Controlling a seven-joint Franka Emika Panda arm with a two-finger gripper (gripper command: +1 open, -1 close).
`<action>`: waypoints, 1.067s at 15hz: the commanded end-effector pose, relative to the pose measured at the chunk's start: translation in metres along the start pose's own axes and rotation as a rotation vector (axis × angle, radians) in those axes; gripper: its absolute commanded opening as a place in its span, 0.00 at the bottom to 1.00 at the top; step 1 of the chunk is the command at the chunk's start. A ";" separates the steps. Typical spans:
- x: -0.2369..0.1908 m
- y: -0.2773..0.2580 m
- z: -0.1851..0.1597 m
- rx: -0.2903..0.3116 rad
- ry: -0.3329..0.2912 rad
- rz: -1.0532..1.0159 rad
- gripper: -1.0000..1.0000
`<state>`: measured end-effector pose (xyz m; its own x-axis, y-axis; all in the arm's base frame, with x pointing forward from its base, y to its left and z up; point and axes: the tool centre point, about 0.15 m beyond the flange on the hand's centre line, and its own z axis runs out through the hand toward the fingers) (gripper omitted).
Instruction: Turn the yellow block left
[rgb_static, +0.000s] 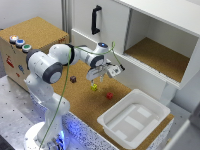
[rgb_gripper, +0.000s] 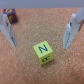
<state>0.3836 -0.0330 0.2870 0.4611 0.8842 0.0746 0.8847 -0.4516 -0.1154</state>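
Note:
The yellow block (rgb_static: 94, 87) is a tiny bright yellow cube lying on the cork board. In the wrist view the yellow block (rgb_gripper: 43, 51) shows a dark letter on its upper face. My gripper (rgb_static: 97, 78) hangs just above it with its fingers apart and nothing between them. In the wrist view the gripper (rgb_gripper: 39, 42) has one finger on each side of the cube's far edge, and the cube lies farther from the camera than the fingertips, not touched.
A small dark maroon cube (rgb_static: 73, 79) lies at the exterior view's left of the yellow block; it also shows in the wrist view (rgb_gripper: 11, 15). A small red cube (rgb_static: 109, 95) lies at the right. A white tray (rgb_static: 134, 118), an open cabinet (rgb_static: 165, 50) and a button box (rgb_static: 20, 42) surround the board.

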 end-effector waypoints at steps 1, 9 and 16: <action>-0.021 -0.024 -0.044 -0.036 0.166 0.525 1.00; -0.009 -0.036 -0.034 -0.212 0.125 0.997 1.00; -0.005 -0.023 0.049 -0.133 0.168 0.884 1.00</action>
<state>0.3560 -0.0322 0.3001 0.9894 0.1091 0.0960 0.1167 -0.9902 -0.0767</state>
